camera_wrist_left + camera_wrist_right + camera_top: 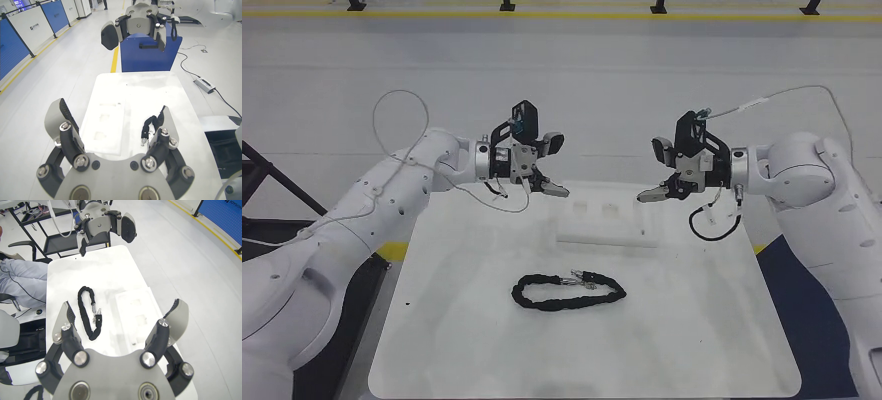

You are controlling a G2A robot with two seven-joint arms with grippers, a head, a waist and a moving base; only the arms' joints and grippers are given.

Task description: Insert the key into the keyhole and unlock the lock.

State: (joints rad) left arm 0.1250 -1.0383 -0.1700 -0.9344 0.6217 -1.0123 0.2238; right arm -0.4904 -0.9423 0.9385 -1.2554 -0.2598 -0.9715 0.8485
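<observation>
Black fabric sleeves a chain lock [567, 292] that lies in a flattened loop near the middle of a white table [492, 340]. Silver metal fittings [95, 311] sit where its ends meet, but they are too small to tell a key from the lock body. Just beyond the chain, toward the far edge, rests a white foam tray [607, 225] with shallow square recesses. The left gripper [557, 167] hangs above the tray's left end and the right gripper [650, 173] above its right end, facing each other across the tray. Each claw is spread wide with nothing between its fingers, and both are well apart from the chain.
</observation>
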